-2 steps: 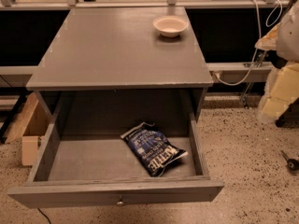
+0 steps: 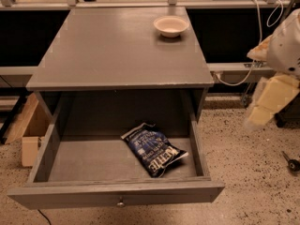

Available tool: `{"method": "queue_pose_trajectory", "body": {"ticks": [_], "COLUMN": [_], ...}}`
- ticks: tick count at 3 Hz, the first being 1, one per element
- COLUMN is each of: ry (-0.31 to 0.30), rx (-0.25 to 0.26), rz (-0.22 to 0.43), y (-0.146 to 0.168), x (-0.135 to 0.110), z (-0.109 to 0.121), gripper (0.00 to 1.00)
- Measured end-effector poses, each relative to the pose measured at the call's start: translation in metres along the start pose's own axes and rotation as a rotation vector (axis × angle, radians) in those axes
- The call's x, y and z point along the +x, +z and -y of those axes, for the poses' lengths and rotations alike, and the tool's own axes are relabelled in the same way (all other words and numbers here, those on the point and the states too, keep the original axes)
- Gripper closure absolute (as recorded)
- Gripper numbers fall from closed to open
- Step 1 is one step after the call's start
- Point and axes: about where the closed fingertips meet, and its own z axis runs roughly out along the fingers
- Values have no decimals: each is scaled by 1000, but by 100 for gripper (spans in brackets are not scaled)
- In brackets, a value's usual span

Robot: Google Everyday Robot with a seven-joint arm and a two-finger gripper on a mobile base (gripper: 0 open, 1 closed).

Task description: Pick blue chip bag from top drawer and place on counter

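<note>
The blue chip bag (image 2: 153, 148) lies flat on the floor of the open top drawer (image 2: 117, 191), right of centre, with its white "Kettle" lettering facing up. The drawer is pulled fully out, its round metal knob (image 2: 121, 203) at front centre. The grey counter (image 2: 117, 50) is above it. My gripper (image 2: 262, 109) hangs at the end of the white and cream arm at the right edge of the camera view, beside the cabinet well above counter height. It is well to the right of the bag and apart from it.
A small cream bowl (image 2: 171, 26) sits at the back right of the counter. A wooden box (image 2: 30, 135) stands on the floor left of the cabinet. Cables (image 2: 243, 74) hang at the right behind the arm. A small dark object (image 2: 290, 162) lies on the speckled floor.
The cream end of my arm has shifted slightly down and to the left. The bag, drawer and bowl have not moved.
</note>
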Motion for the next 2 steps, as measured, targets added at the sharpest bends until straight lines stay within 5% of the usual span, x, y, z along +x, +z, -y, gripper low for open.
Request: {"method": "queue_pose_trajectory", "body": {"ticks": [2], "ry": [201], "rx": [-81], "rz": [251], "y": [91], "x": [-42], "z": [-38], "gripper": [0]}}
